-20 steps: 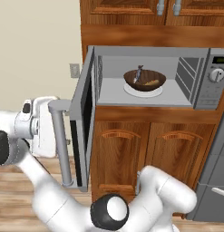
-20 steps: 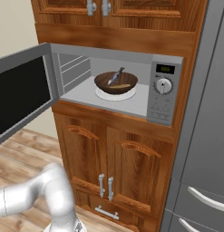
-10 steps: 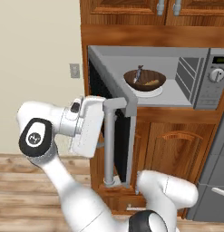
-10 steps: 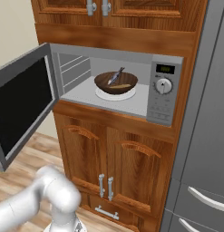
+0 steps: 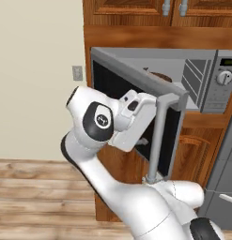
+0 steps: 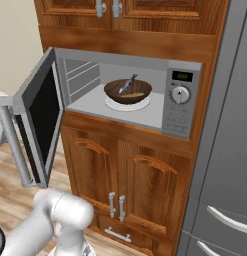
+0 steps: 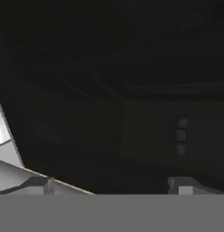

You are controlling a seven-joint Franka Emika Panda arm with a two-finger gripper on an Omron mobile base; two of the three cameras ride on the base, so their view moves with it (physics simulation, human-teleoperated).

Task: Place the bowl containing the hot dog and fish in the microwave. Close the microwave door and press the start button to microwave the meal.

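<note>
Two fingertips (image 7: 41,185) of the gripper (image 7: 111,186) spread wide apart, right up against the dark glass of the microwave door (image 6: 41,117), gripping nothing. Door half swung, bar handle (image 5: 158,140) beside the hand. Farther back inside the microwave (image 6: 181,65), the bowl (image 6: 128,91) sits on the white turntable (image 6: 115,104), fish (image 6: 128,83) and hot dog (image 6: 133,94) in it.
</note>
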